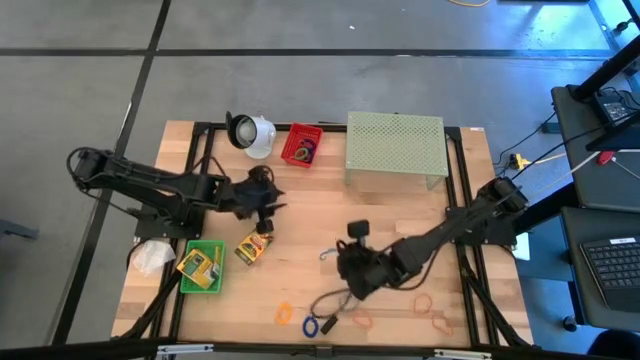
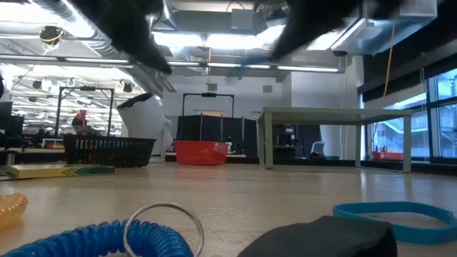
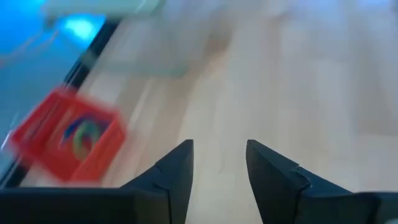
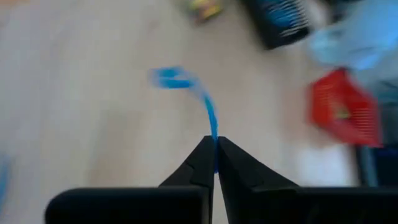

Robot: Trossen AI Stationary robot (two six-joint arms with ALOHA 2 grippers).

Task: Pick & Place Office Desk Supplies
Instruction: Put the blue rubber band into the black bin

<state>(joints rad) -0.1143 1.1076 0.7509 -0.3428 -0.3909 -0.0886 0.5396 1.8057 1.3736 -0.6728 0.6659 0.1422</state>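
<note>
My right gripper (image 4: 214,144) is shut on a thin blue rubber band (image 4: 210,115); in the high view it (image 1: 338,260) is over the table's middle. My left gripper (image 3: 219,149) is open and holds nothing. It hovers (image 1: 264,200) just beyond a yellow-green crayon box (image 1: 253,246) that lies flat on the wood. Another crayon box (image 1: 197,264) lies in a green tray (image 1: 214,283). An orange loop (image 1: 285,313), a blue coil with a ring (image 1: 311,325) and pale rubber bands (image 1: 427,301) lie near the table's near edge. My right gripper pinches the blue rubber band at one end (image 4: 214,138) between its two shut fingertips. The band runs on past the tips to its blurred far loop (image 4: 169,78). I cannot tell whether that far end lies on the table.
A red basket (image 1: 300,146) holding coloured bands, a white cup-shaped object (image 1: 252,133) and a pale green mesh stand (image 1: 395,150) stand along the far edge. A white crumpled thing (image 1: 150,258) lies beside the green tray. Bare wood lies between the two grippers.
</note>
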